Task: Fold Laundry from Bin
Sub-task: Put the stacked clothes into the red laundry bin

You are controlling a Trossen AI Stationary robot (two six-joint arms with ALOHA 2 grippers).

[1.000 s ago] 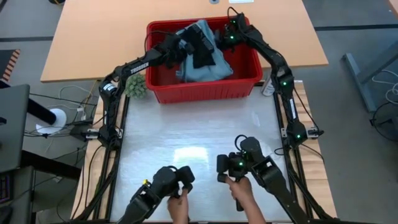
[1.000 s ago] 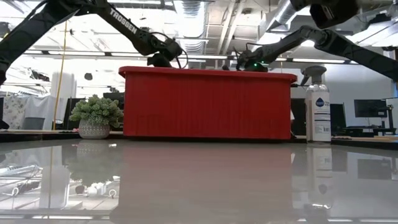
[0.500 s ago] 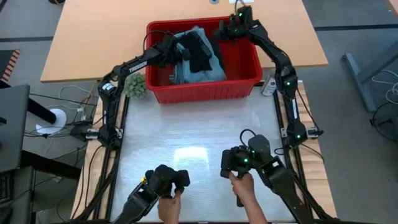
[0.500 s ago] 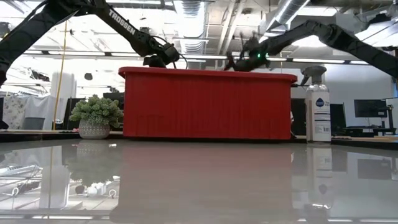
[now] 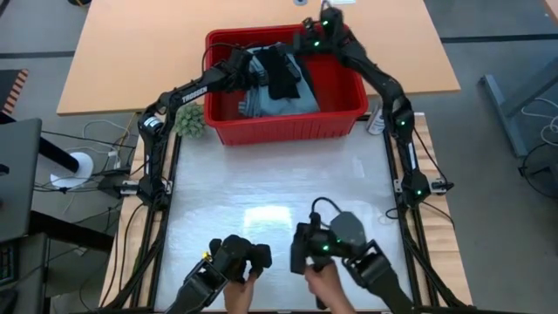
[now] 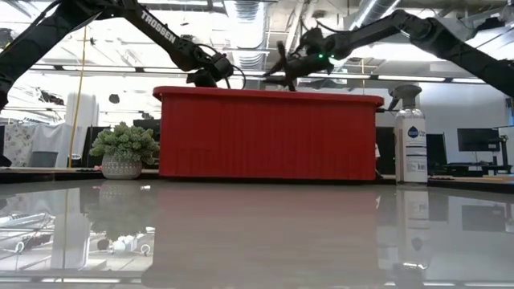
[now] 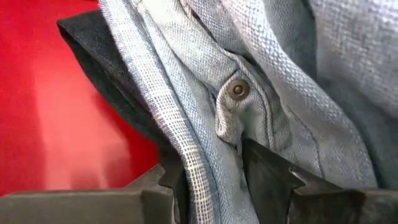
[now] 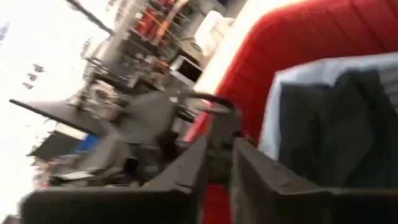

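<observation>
The red bin (image 5: 279, 127) stands at the table's far side, holding laundry: light blue denim (image 5: 298, 101) with a black garment (image 5: 281, 75) lying on it. My left gripper (image 5: 244, 68) reaches into the bin from its left side and is shut on the denim (image 7: 261, 74). My right gripper (image 5: 305, 39) hovers above the bin's far rim, raised clear of it (image 6: 281, 63). Its fingers stand a narrow gap apart (image 8: 219, 146) with nothing between them. The black garment (image 8: 336, 124) and the denim (image 8: 311, 71) lie ahead of it. My left gripper pinches a bunched fold of the light blue denim (image 7: 214, 183) between its two fingers, just below a metal rivet (image 7: 237, 89). More than one layer runs through the gap. The fingers slant down from the bin's left side. The denim rests on the pile, over a dark cloth (image 7: 106, 74).
A small green plant (image 5: 190, 120) stands left of the bin and a spray bottle (image 5: 377, 120) right of it. At the table's near edge a person's hands (image 5: 327, 277) hold two dark control arms. The white table top (image 5: 270, 183) lies between them and the bin.
My right gripper has risen out of the bin, gone toward the far edge and then a little left, and turned more level. My left gripper has stayed where it was in the bin and rolled about its own axis, keeping the denim.
</observation>
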